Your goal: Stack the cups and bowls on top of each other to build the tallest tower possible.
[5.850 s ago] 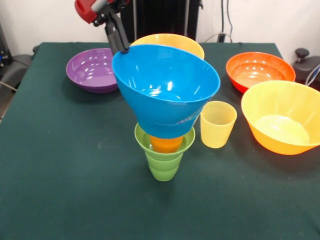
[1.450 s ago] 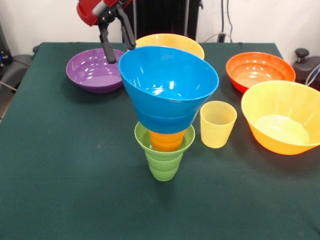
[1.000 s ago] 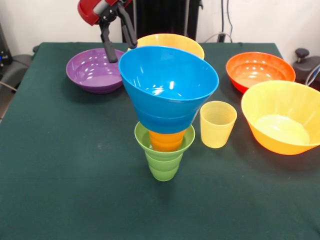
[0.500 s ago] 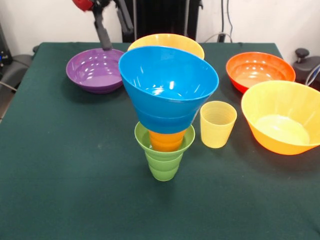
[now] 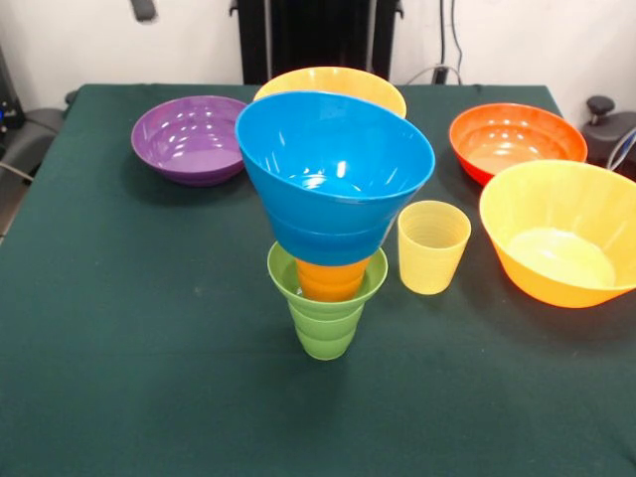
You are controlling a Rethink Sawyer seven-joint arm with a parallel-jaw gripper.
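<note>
Gripper point(image 5: 143, 9) risen since earlier, state unclear; tower point(image 5: 331, 219) vertical, blue bowl point(image 5: 333, 169) tilted.

Green-clothed table point(image 5: 119, 328) under tower point(image 5: 328, 308), yellow cup point(image 5: 432, 246), four bowls.

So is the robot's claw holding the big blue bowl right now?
No. Only one gripper tip shows at the top edge, far above the blue bowl, touching nothing. The bowl rests tilted on the orange cup inside the green cup.
</note>
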